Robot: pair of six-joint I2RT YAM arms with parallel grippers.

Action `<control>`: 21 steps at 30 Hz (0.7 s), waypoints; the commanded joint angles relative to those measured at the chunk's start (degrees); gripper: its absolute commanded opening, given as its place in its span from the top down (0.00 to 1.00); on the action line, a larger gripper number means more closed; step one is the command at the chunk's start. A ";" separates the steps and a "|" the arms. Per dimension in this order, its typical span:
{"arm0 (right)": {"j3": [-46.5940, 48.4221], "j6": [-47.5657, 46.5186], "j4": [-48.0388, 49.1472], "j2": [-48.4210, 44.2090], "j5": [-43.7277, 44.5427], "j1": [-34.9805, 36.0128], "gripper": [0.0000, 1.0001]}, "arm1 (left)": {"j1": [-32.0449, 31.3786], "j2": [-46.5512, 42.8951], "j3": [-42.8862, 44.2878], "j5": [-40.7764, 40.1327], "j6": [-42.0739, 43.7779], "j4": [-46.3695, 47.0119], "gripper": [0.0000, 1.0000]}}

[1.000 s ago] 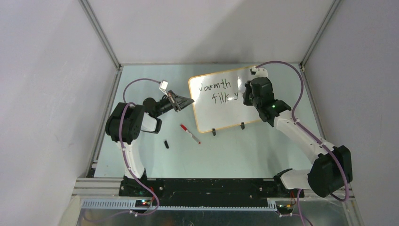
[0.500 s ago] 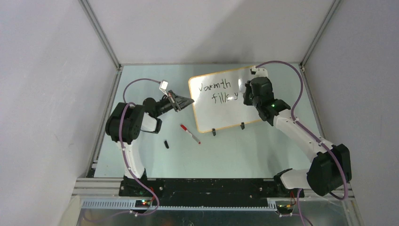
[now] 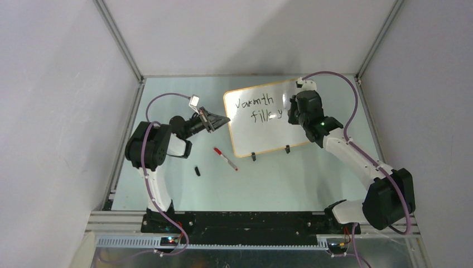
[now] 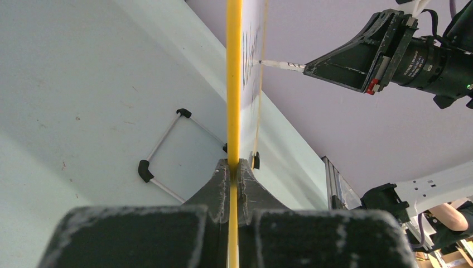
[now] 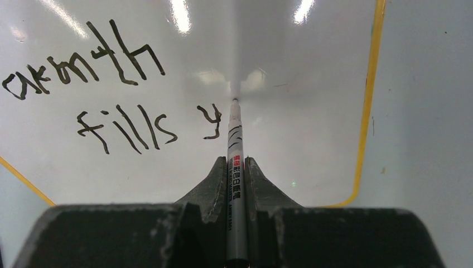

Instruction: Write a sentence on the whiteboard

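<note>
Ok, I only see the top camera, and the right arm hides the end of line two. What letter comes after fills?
Observer: The right wrist view shows one letter, a y, with the marker tip just right of it.
Operator: Is the tip touching the whiteboard?
Observer: In the left wrist view the tip meets the board's face.
Operator: Is the left gripper really holding the board?
Observer: Yes, the left wrist view shows it shut on the yellow frame, pinching the edge.
</note>
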 commanded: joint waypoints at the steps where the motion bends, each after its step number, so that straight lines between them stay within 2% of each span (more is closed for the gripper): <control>1: 2.54 -0.47 0.98 0.30 -1.13 -0.18 1.00 | -0.67 -1.94 -0.75 0.51 2.26 2.03 1.00; 11: 2.53 -0.51 -0.75 0.56 -2.53 -0.17 1.00 | -0.66 -1.99 -0.82 0.48 2.34 2.03 1.00; 21: 2.55 -0.42 -3.70 0.66 -0.27 -0.17 1.00 | -0.67 -1.94 -0.75 0.51 2.34 2.02 1.00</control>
